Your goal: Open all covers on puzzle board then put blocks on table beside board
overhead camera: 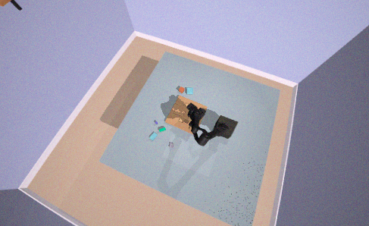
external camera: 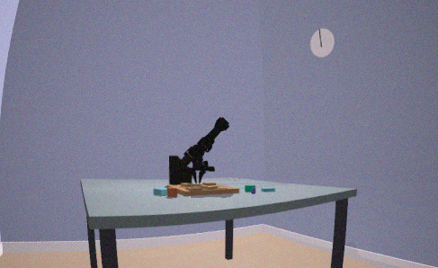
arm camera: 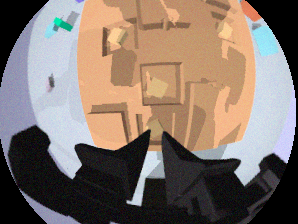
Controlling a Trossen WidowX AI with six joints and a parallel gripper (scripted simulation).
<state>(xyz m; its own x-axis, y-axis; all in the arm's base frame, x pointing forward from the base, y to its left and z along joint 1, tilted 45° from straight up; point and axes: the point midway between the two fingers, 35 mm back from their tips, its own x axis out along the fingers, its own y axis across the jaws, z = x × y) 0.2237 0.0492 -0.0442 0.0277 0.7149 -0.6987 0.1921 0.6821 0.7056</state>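
The wooden puzzle board (overhead camera: 176, 115) (external camera: 215, 191) (arm camera: 220, 96) lies in the middle of the table. My gripper (overhead camera: 192, 113) (external camera: 200, 180) (arm camera: 156, 133) hangs just above the board near its edge on the arm's side. Its fingers are a little apart with nothing between them. In the wrist view a square well just ahead of the fingertips holds a yellowish block (arm camera: 158, 87). Another yellowish block (arm camera: 119, 36) sits in a well further left. Covers stand at different angles across the board. I cannot tell which ones are open.
On the table beside the board lie an orange block (overhead camera: 181, 89) (external camera: 172, 192) (arm camera: 252, 10) and a cyan block (overhead camera: 189, 90) (external camera: 160, 192) (arm camera: 268, 42). On the other side lie a green block (overhead camera: 161, 129) (external camera: 250, 188) (arm camera: 63, 24), a small purple one (overhead camera: 155, 122), a cyan one (overhead camera: 153, 136) and a lilac one (overhead camera: 170, 144).
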